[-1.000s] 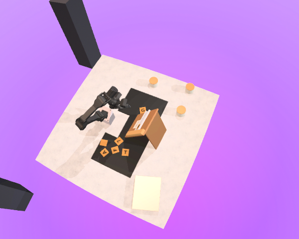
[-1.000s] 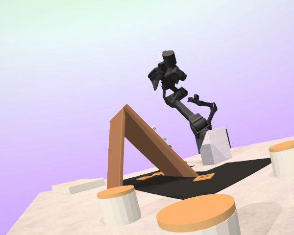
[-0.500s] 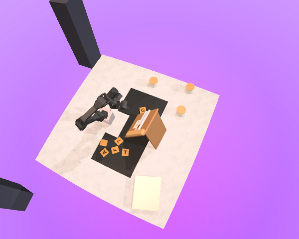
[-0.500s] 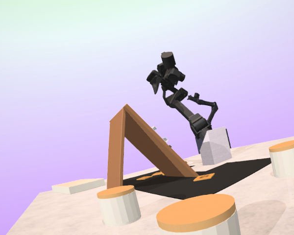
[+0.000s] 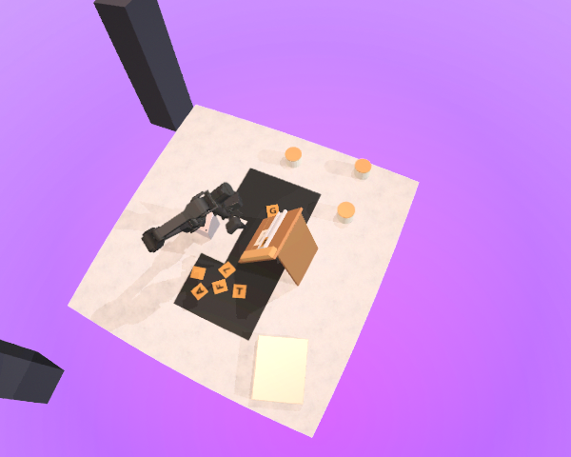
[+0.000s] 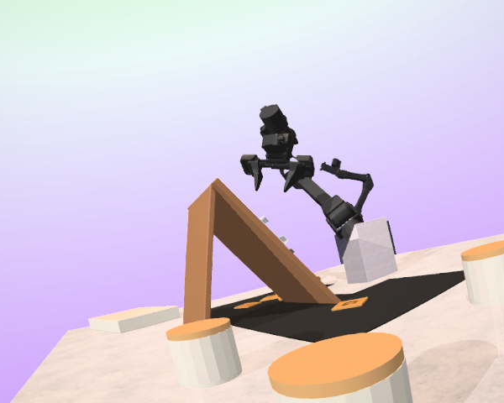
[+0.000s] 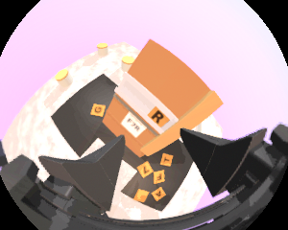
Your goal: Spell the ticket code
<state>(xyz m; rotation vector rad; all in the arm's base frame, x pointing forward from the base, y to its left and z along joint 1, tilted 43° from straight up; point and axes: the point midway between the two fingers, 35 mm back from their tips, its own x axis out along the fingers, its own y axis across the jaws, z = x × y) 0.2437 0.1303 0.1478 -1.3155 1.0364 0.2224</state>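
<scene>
My fingers hang open and empty above the table (image 5: pixel 354 275). Five loose tiles (image 7: pixel 154 178) lie on the dark mat below; beyond, the R tile (image 7: pixel 158 117) sits in the board's rail (image 7: pixel 140 111). I judge another pick comes next.

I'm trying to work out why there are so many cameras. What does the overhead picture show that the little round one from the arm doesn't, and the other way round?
Only the overhead view shows the arm's body, the cream pad near the counter's edge and two dark pillars beyond it. Only the round view shows the board's front, with an R tile already sitting in the rail, and the claw, open and holding nothing. Both show the wooden board, the lone G tile, the cluster of loose tiles on the dark mat, and three orange-topped cylinders.
</scene>
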